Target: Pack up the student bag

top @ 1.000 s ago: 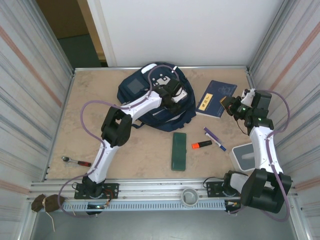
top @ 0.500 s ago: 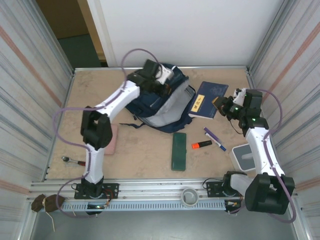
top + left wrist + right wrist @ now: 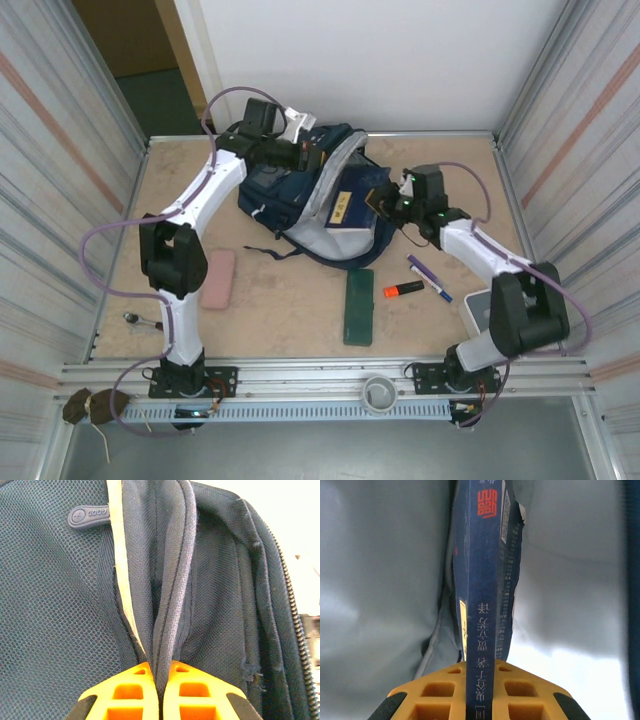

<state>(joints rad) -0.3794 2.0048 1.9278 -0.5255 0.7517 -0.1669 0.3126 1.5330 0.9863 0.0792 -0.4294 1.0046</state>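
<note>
Navy student bag (image 3: 270,195) rim in left hand (image 3: 159,679) (notebook (image 3: 480,605) in right hand (image 3: 480,676))

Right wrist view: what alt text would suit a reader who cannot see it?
A navy notebook, seen edge-on with white characters down its spine, is clamped between the orange fingers of the right pincer. Pale grey lining of the student bag surrounds it.

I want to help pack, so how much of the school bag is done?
Done: the student bag is open. In hand: the left pincer pinches its edge while the right pincer holds a navy notebook in the opening. Left: the green case, orange highlighter, purple pen and pink case lie outside.
</note>
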